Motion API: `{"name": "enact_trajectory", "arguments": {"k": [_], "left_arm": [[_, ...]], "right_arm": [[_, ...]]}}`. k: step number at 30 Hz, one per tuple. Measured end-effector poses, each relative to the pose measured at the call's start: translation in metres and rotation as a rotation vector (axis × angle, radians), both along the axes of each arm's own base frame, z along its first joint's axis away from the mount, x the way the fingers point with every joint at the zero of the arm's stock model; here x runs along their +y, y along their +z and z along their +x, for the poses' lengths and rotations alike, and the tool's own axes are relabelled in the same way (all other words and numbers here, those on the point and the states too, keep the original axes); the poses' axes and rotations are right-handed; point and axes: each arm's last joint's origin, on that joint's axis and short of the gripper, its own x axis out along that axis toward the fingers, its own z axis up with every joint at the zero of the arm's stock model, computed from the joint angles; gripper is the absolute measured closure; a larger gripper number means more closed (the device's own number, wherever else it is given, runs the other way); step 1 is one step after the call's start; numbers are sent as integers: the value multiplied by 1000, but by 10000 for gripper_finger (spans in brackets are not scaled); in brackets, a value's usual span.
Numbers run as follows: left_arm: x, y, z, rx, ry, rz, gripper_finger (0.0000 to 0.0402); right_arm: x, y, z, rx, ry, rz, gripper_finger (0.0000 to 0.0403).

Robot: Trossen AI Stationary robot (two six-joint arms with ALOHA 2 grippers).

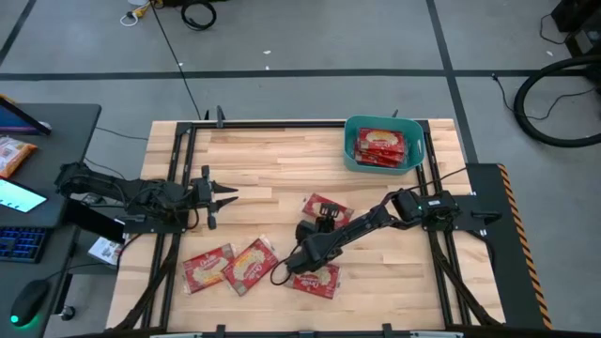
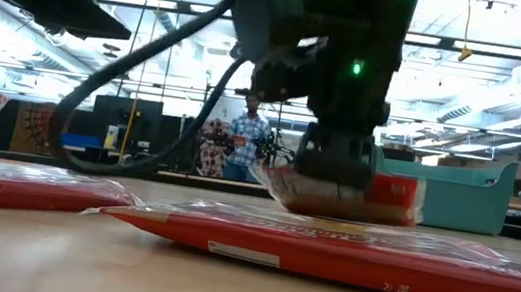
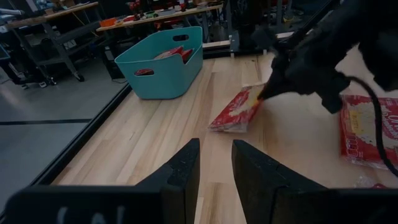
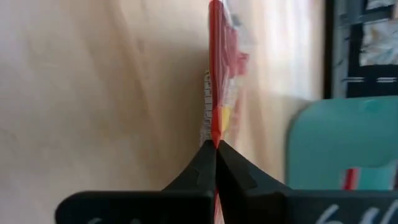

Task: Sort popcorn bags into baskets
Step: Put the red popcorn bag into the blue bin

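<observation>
The teal basket stands at the table's far right with red popcorn bags inside. One popcorn bag lies mid-table with my right gripper shut on its near end. Three more bags lie flat near the front edge. My left gripper waits open and empty over the table's left side, pointing toward the held bag. My right gripper pinches the bag's near edge between its two shut fingertips, coming slanting down from the table's right side. That end is raised, so the bag tilts. Its far end seems to rest on the wood.
Black frame rails run along the table's left and right sides. A desk to the left carries an orange packet, a phone and a keyboard. In the low view a person stands far behind the table. Bare wood lies between the held bag and the basket.
</observation>
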Motion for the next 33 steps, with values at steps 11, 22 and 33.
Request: {"name": "enact_trajectory", "arguments": {"k": [11, 22, 33], "left_arm": [[0, 0, 0, 2, 0, 1, 304], [0, 0, 0, 2, 0, 0, 304], [0, 0, 0, 1, 0, 1, 304]], "right_arm": [[1, 28, -18, 3, 11, -54, 397], [-21, 88, -69, -178, -43, -84, 398], [-71, 143, -131, -212, 0, -120, 398]]}}
